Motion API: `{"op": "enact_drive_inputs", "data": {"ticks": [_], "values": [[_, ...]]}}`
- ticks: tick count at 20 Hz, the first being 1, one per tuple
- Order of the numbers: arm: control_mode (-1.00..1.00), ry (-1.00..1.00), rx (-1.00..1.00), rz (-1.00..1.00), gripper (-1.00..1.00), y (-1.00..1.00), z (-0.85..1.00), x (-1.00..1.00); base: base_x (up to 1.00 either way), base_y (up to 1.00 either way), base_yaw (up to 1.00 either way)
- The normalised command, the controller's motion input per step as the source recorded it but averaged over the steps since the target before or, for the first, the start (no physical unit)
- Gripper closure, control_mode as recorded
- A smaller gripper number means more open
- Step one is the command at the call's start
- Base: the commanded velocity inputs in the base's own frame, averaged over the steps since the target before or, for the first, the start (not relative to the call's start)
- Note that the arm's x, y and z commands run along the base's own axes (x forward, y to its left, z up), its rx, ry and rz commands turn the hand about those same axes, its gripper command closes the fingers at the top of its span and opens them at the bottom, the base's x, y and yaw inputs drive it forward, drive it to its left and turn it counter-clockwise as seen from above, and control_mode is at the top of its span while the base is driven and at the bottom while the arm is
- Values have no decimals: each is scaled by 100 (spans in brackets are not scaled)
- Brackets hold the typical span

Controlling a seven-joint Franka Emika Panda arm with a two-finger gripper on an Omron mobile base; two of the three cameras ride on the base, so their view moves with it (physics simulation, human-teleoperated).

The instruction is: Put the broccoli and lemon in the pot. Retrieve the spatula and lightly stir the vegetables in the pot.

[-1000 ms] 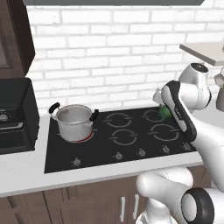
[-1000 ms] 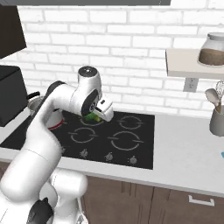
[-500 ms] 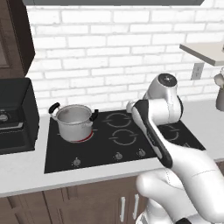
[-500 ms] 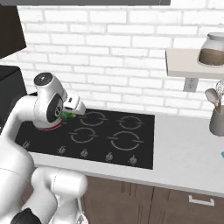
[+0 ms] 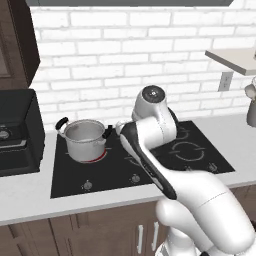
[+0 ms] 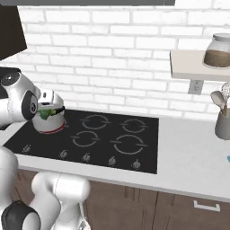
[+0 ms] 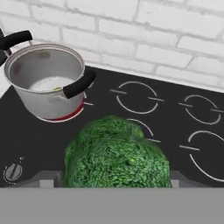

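Steel pot with two black side handles stands on the rear left burner of the black cooktop, whose ring glows red beneath it; a black toaster oven sits just to its left on the pale tabletop. In the hand view the pot lies at upper left, lidless, with a small yellowish speck showing inside — too small to identify. Broccoli, bright green, fills the lower centre of that view, pinched in the pincer with its tips spread around it and held above the cooktop, right of the pot and apart from it. From the right base view the broccoli appears as a green patch beside the arm's white wrist, in front of the pot. Farther right — a wall shelf carrying a jar, and a grey utensil holder.
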Motion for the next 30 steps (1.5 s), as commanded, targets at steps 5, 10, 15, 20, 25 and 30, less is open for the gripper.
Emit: {"op": "enact_drive_inputs", "data": {"ticks": [5, 10, 15, 20, 25, 30], "values": [[-100, -4, -3, 14, 100, 56, 16, 4, 0, 0, 0], [-100, -9, 0, 11, 100, 43, 0, 7, 0, 0, 0], [-100, -10, 0, 7, 100, 36, 0, 34, 0, 0, 0], [-100, -1, 0, 0, 100, 24, -7, 64, 0, 0, 0], [-100, 8, 0, 0, 100, 27, -18, 55, 0, 0, 0], [-100, 13, 0, 0, 100, 30, -36, 40, 0, 0, 0]]}}
